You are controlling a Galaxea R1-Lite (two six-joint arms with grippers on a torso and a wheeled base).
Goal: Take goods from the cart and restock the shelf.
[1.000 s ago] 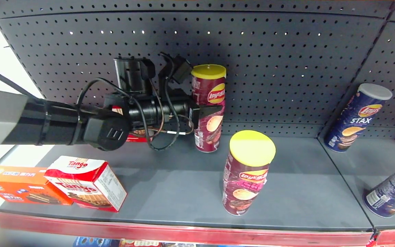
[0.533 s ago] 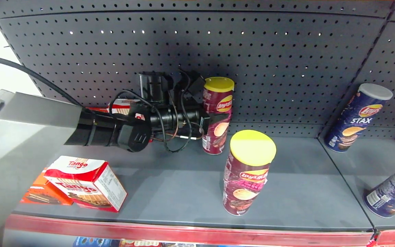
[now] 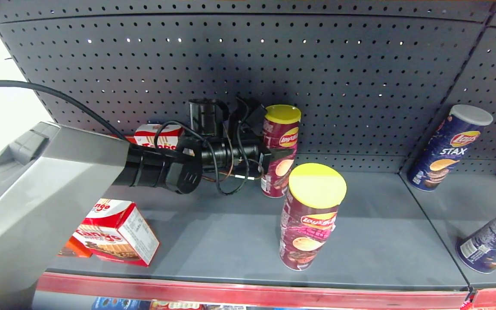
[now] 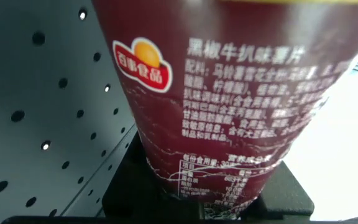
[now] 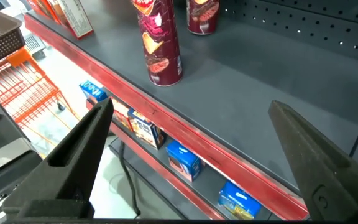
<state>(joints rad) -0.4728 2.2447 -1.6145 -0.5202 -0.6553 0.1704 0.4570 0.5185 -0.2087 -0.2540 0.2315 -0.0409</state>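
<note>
A maroon chip can [image 3: 283, 129] with a yellow lid stands upright at the back of the grey shelf [image 3: 230, 232], close to the pegboard. My left gripper [image 3: 280, 152] is shut on its middle from the left. The can's base is at shelf level; I cannot tell whether it touches. In the left wrist view the can [image 4: 229, 93] sits between the dark fingers [image 4: 288, 194]. A second maroon can [image 3: 310, 217] stands nearer the front, also seen as the can [image 5: 160, 43]. My right gripper [image 5: 197, 155] is open, out in front of the shelf's red edge [image 5: 185, 134].
Wafer boxes [image 3: 116, 232] lie at the front left, another box [image 3: 157, 134] behind the arm. Blue chip cans [image 3: 448, 148] stand at the right, one [image 3: 493, 241] at the front right. An orange cart [image 5: 23, 93] stands below. Open shelf space lies between the maroon cans and the blue ones.
My left arm has pushed further in, carrying the maroon can rightward, lower and back toward the pegboard. The grey forearm now covers the orange box at the front left.
</note>
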